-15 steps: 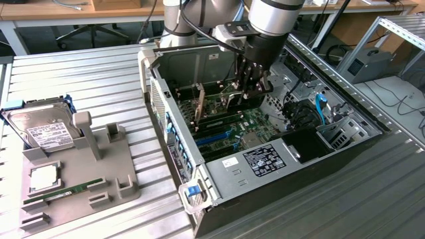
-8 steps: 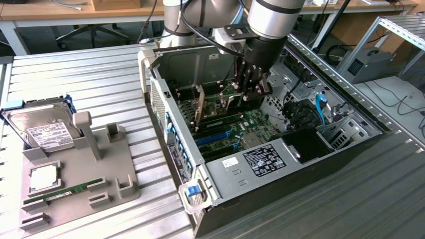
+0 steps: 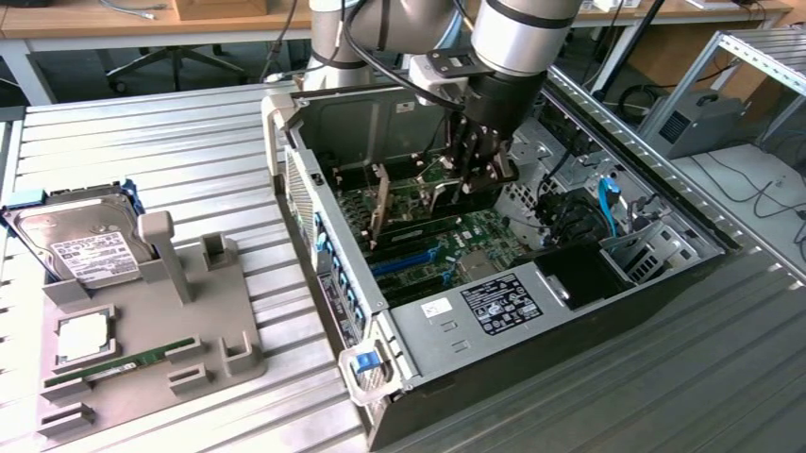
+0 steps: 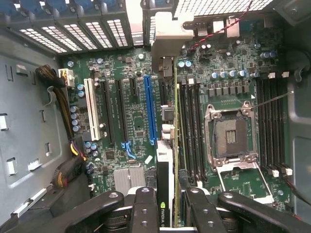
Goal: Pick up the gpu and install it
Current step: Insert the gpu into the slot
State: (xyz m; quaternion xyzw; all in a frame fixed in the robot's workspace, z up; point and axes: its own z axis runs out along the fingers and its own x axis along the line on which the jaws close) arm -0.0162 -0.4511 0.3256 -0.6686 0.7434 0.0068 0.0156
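We hold gpu (image 4: 164, 162) upright and edge-down inside open computer case (image 3: 422, 326), so its connector edge faces slots on motherboard (image 4: 121, 131). Card runs parallel to blue slot (image 4: 149, 109), near it; we cannot tell whether it is seated. Our claw (image 4: 169, 213) is partly closed, pinching card from both sides.

We see a ribbed metal table (image 3: 164, 151) with two things resting on it. An open computer case (image 3: 529, 377) lies on its side toward the exterior view's right, open face up. A grey plastic holder (image 3: 164, 330) sits flat at the exterior view's left, near the case but not touching it.
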